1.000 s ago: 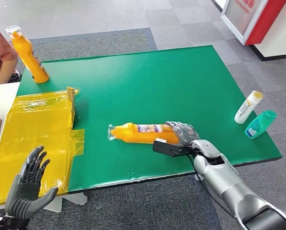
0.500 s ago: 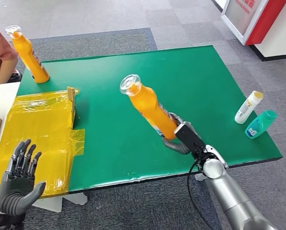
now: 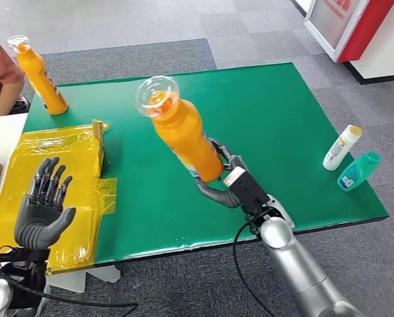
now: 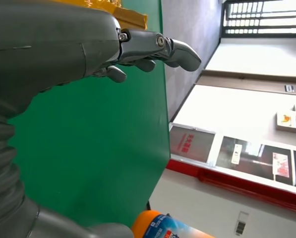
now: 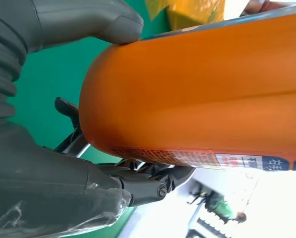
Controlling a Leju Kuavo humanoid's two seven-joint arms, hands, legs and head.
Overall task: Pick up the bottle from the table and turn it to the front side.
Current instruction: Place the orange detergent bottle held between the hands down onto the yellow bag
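My right hand (image 3: 227, 183) grips the base of an orange bottle (image 3: 182, 132) with a clear cap, held above the green table (image 3: 264, 105) and tilted with its cap up and toward me. The right wrist view shows the orange bottle (image 5: 199, 94) clamped between the thumb (image 5: 86, 20) and the darker fingers (image 5: 146, 183). My left hand (image 3: 43, 211) is raised over the yellow wrapped box at the left, fingers spread, holding nothing. In the left wrist view the left hand (image 4: 101, 44) spreads over the table, and the bottle's base (image 4: 168, 225) shows at the edge.
A second orange bottle (image 3: 37, 74) stands at the table's far left corner beside a person's arm (image 3: 0, 76). A yellow taped box (image 3: 50, 185) covers the near left. A white bottle (image 3: 342, 146) and a teal bottle (image 3: 359, 170) stand at the right edge.
My right hand has lifted the bottle off the table, where it lay on its side, and swung it up to a tilted upright pose. My left hand has risen slightly.
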